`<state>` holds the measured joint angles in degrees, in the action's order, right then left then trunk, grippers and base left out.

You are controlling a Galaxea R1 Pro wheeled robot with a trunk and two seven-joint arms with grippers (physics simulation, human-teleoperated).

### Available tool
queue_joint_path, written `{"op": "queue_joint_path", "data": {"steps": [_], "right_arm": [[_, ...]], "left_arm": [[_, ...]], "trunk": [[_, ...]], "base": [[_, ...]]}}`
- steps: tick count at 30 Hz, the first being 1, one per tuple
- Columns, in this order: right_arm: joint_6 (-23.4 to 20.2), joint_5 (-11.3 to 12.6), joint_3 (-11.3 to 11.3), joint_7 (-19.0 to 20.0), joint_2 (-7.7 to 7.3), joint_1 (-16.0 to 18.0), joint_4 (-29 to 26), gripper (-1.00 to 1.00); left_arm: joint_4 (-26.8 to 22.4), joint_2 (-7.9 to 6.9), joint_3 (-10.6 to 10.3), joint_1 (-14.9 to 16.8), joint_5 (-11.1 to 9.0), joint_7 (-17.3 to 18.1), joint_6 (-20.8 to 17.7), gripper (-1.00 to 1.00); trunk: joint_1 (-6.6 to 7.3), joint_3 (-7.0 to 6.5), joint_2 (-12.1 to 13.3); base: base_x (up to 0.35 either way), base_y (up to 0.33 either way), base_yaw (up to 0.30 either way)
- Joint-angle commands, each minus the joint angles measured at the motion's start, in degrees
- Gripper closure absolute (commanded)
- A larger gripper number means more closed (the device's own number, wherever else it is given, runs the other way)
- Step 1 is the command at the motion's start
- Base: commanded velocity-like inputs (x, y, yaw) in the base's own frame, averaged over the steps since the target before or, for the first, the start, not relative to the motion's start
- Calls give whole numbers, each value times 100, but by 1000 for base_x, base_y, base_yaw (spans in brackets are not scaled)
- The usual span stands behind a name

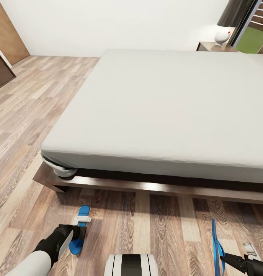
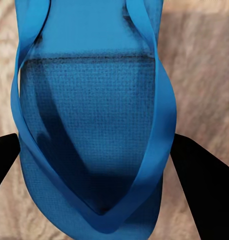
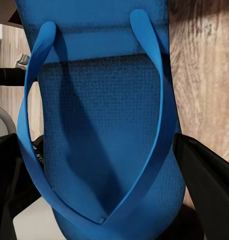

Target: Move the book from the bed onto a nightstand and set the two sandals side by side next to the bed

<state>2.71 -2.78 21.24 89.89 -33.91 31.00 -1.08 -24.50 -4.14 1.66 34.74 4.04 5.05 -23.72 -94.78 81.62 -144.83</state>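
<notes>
Both sandals in the jaws beside the bed, neither yet set down as a pair.

Head view: left gripper [image 1: 78, 230] held one sandal [image 1: 80, 230] low over the floor [image 1: 154, 226] by the bed [image 1: 165, 111]; right gripper [image 1: 227, 260] held the other sandal [image 1: 215, 245] edge-on, well apart. No book on the mattress. Wrist views: each sandal [image 2: 94, 125] [image 3: 102, 130] clamped between dark fingers [image 2: 204, 180] [image 3: 209, 185]; floor contact unclear.

A: What does the left gripper [image 1: 78, 230] have?

B: A blue sandal [image 1: 80, 231] lying flat on the wood-plank floor [image 1: 154, 226]; the fingers sit at its edges; its heel end reaches beyond them towards the bed frame [image 1: 154, 187].

A: And the right gripper [image 1: 226, 259]?

B: It grips a second sandal [image 1: 216, 245] turned on edge, rising from the fingertips towards the bed; beyond both lies the off-white mattress [image 1: 165, 107]; far past it stand a nightstand [image 1: 208, 46] and a lamp [image 1: 223, 35].
</notes>
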Motion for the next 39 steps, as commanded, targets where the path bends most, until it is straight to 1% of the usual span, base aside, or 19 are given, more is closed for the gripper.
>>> {"op": "queue_joint_path", "data": {"steps": [1,14,15,17,25,39], "right_arm": [[28,-28,29,11,-1,3,2,100],[28,-29,29,11,-1,3,2,100],[28,-29,29,11,-1,3,2,100],[28,-27,29,11,-1,3,2,100],[28,-29,29,11,-1,3,2,100],[32,-29,29,11,-1,3,2,100]], "left_arm": [[-11,-1,19,1,44,40,-30,100],[-11,-8,27,-2,52,40,4,100],[-11,-8,27,-2,53,40,34,100],[-11,-8,27,-2,47,40,254,100],[-11,-8,27,-2,44,40,331,100],[-11,-8,20,-2,44,37,333,100]], "trunk": [[1,4,-1],[1,4,-1],[1,4,-1],[1,4,-1],[1,4,-1],[-35,314,-20]], "base": [[0,0,0],[0,0,0],[0,0,0],[0,0,0],[0,0,0],[0,0,0]]}}
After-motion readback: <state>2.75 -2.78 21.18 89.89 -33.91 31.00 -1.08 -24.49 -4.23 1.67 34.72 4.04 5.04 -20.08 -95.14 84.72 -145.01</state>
